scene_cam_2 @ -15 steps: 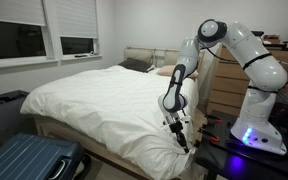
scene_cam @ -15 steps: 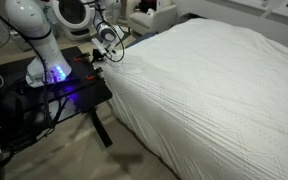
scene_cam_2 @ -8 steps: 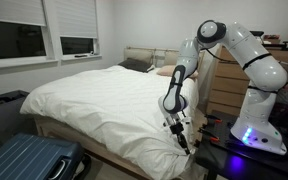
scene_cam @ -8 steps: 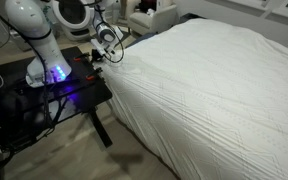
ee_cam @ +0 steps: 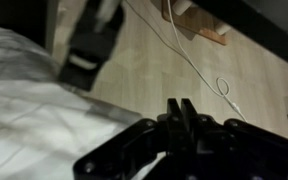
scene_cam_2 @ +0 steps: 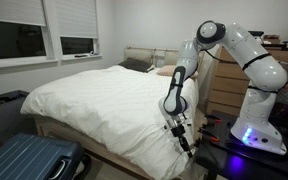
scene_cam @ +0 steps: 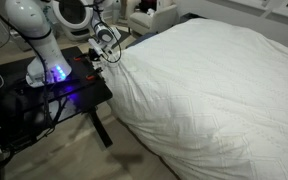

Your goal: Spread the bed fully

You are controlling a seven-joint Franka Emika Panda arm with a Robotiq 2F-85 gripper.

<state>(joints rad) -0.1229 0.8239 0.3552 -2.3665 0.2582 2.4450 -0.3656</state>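
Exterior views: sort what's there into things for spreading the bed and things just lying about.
For the job: bed with white duvet; claw.
Lying about: blue suitcase; pillow; wooden dresser.

Wrinkled white duvet (ee_cam: pixel 29 115) at left, blurred black tool (ee_cam: pixel 88 50), wooden floor (ee_cam: pixel 144 75), thin white cable (ee_cam: pixel 191 62)

Blue suitcase (scene_cam_2: pixel 29 160), black table (scene_cam: pixel 84 90); white cable (ee_cam: pixel 184 55) on wood floor (ee_cam: pixel 134 70)
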